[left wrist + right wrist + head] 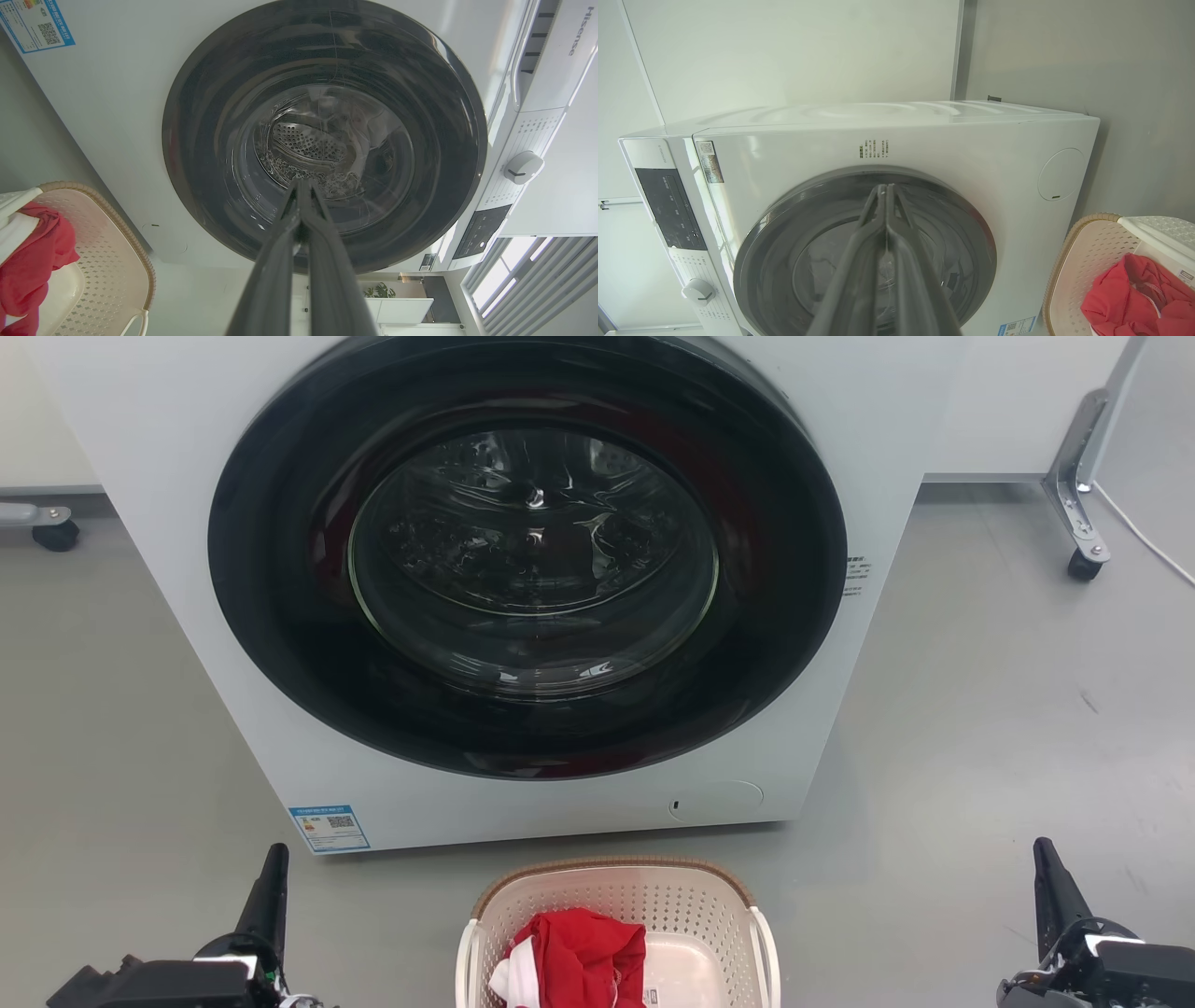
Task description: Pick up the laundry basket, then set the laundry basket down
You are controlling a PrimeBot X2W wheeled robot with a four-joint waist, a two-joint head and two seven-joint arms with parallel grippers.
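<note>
The laundry basket [691, 905], cream perforated plastic with a brown woven rim, stands on the floor in front of the washer, at the bottom middle of the head view. Red and white clothes [583, 952] lie in it. The basket also shows at the left edge of the left wrist view [103, 261] and at the lower right of the right wrist view [1087, 261]. My left gripper [274, 859] is well to the basket's left, shut and empty, fingertips pressed together [301, 184]. My right gripper [1044, 854] is far to the basket's right, also shut on nothing [885, 189].
A white front-loading washer [187, 616] with a dark round door [527, 551], shut, stands close behind the basket. A caster leg [1083, 555] stands at the right, another caster [56, 534] at the left. Grey floor lies on both sides of the basket.
</note>
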